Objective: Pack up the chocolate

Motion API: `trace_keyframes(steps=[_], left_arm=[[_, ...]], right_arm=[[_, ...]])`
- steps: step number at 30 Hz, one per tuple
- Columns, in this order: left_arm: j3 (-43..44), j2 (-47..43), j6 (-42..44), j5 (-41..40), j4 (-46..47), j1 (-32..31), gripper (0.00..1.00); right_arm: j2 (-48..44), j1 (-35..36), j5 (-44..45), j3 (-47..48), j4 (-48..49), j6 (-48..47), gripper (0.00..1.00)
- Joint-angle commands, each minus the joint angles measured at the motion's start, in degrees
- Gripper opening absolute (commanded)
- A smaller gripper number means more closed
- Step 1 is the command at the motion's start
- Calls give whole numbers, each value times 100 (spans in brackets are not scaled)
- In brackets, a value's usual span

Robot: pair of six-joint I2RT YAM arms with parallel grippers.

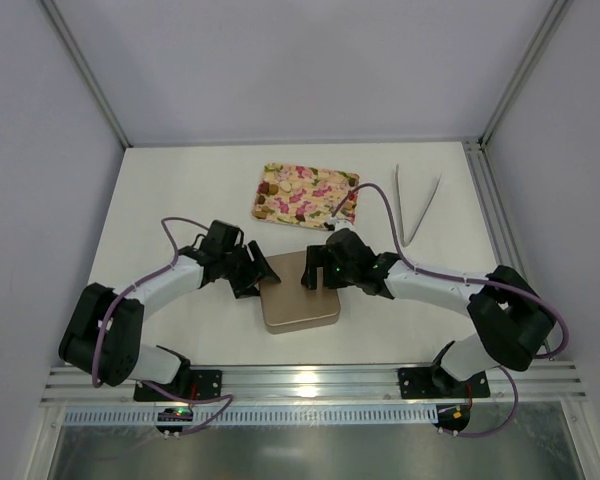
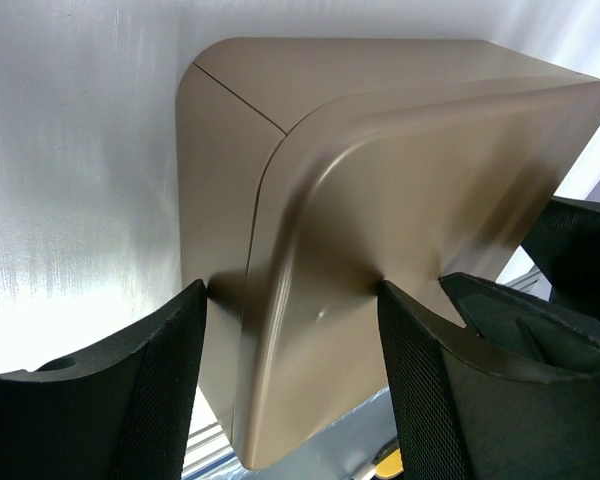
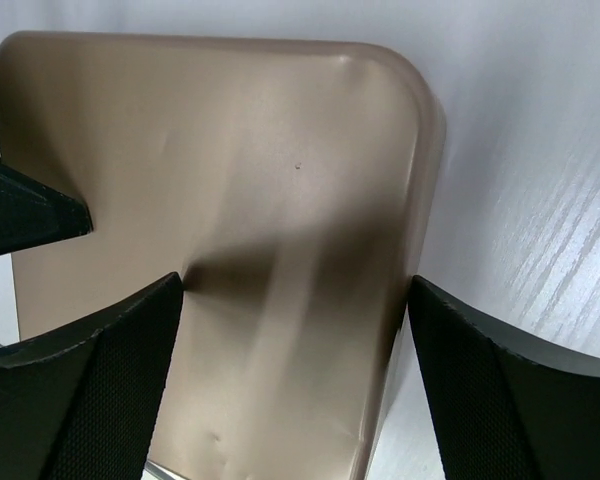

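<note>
Gold box (image 1: 300, 300) sits mid worktop toward the near edge, lid on. My left gripper (image 2: 292, 300) straddles its far-left corner, fingers close against lid and side, can't tell if clamped or just touching. My right gripper (image 3: 295, 300) is spread wide at its right edge, nothing held. Beyond, the floral tray (image 1: 325, 180) toward the far edge holds the chocolate (image 1: 266, 210). Tweezers (image 1: 417, 205) lie far right, well apart
</note>
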Motion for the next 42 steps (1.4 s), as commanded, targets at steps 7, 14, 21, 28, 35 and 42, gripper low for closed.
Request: trace_keyframes(steps=[7, 14, 21, 28, 35, 42], left_arm=[[-281, 518, 7, -458, -119, -164, 62], [175, 510, 244, -590, -443, -164, 67], [1116, 588, 797, -766, -1138, -155, 79], [1951, 589, 1281, -1030, -1744, -76, 89], [3039, 361, 2001, -1240, -2579, 65, 93], [3551, -605, 2520, -1794, -3230, 65, 95]], right_arm=[[-69, -27, -841, -1125, 933, 406, 83], [-632, -167, -753, -1021, 511, 292, 83], [-1168, -536, -876, -739, 125, 230, 84], [-1572, -1028, -920, -449, -227, 98, 84], [-2222, -1599, -1052, -11, -631, -130, 88], [-3154, -1855, -377, 781, -1615, -560, 96]])
